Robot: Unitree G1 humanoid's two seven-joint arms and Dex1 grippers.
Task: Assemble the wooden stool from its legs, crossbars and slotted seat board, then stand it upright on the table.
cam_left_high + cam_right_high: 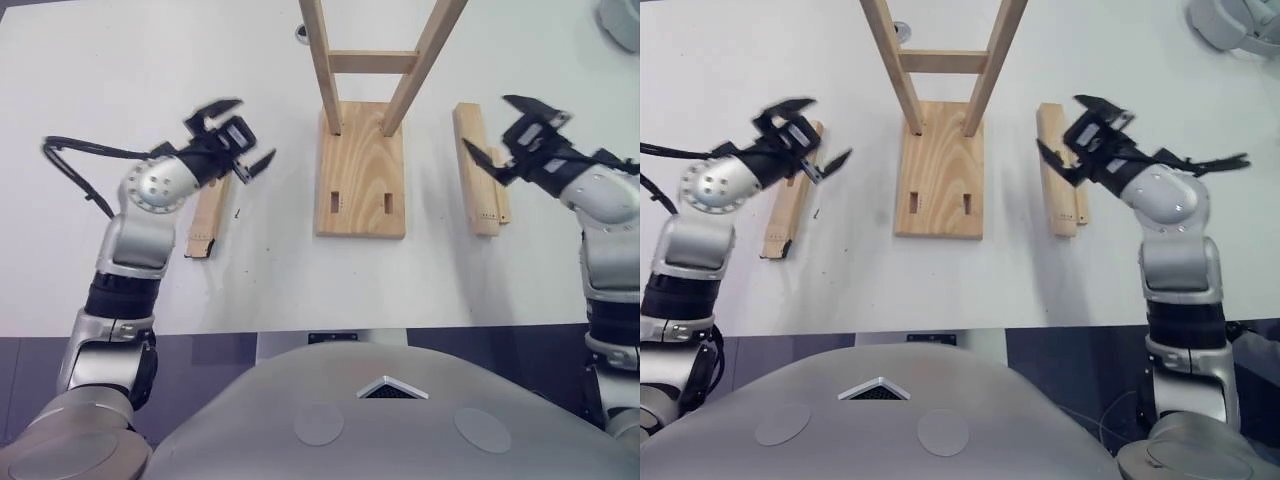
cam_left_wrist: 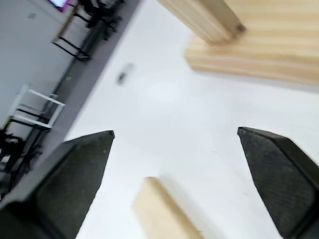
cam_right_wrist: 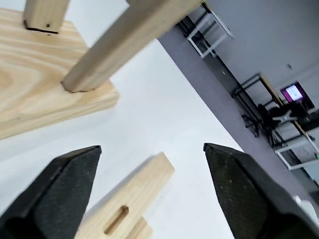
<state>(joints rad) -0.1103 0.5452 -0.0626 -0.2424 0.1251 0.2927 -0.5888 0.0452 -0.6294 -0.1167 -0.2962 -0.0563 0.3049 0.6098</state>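
I read the seat board (image 1: 361, 168) lying flat at the middle of the white bench (image 1: 120, 60), with two upright legs (image 1: 321, 65) seated in its far slots and a crossbar (image 1: 372, 62) joining them. The two near slots (image 1: 335, 203) are empty (they face my side of the bench). Open bench surface runs on both sides of the board. A bare strip separates it from the left loose leg (image 1: 790, 200), which lies flat and lengthwise. A narrower strip separates it from the right loose leg (image 1: 476, 170), also flat, with a thinner strip of wood (image 1: 502, 200) touching its outer side. The left hand (image 1: 250, 132) hovers above the far end of the left loose leg, fingers spread wide, gripping nothing. The right hand (image 1: 485, 120) hovers above the far part of the right loose leg, fingers likewise spread, nothing between them. Both hands stand apart from the upright legs. The near edge of the bench crosses the head views below all the parts, with bare surface between it and the seat board. A rounded pale object (image 1: 622, 20) sits at the far right corner. In the wrist views, a dark grey floor (image 3: 224, 69) lies beyond the bench edges, and metal racks (image 3: 209, 32) stand on it.
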